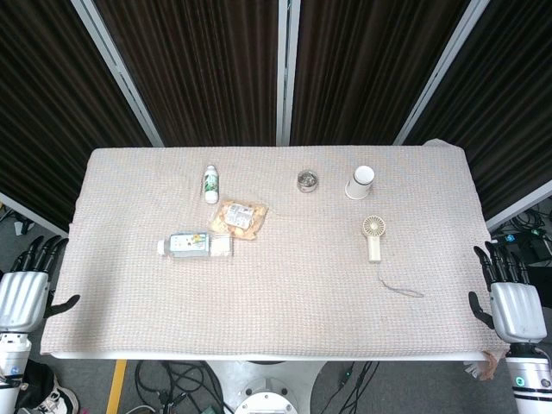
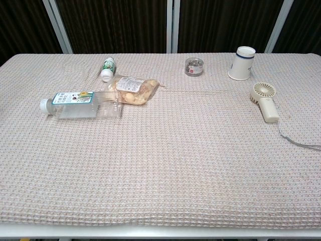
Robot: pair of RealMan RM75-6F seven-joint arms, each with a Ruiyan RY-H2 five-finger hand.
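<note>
My left hand hangs beside the table's left edge, fingers spread, holding nothing. My right hand sits off the right edge near the front corner, also spread and empty. Neither hand shows in the chest view. On the cloth lie a clear water bottle on its side, a snack bag, and a small white bottle. A cream handheld fan lies at the right with its cord trailing toward me.
The table wears a beige waffle cloth. A small round tin and a white cup stand at the back. Dark curtains hang behind. Cables lie on the floor below.
</note>
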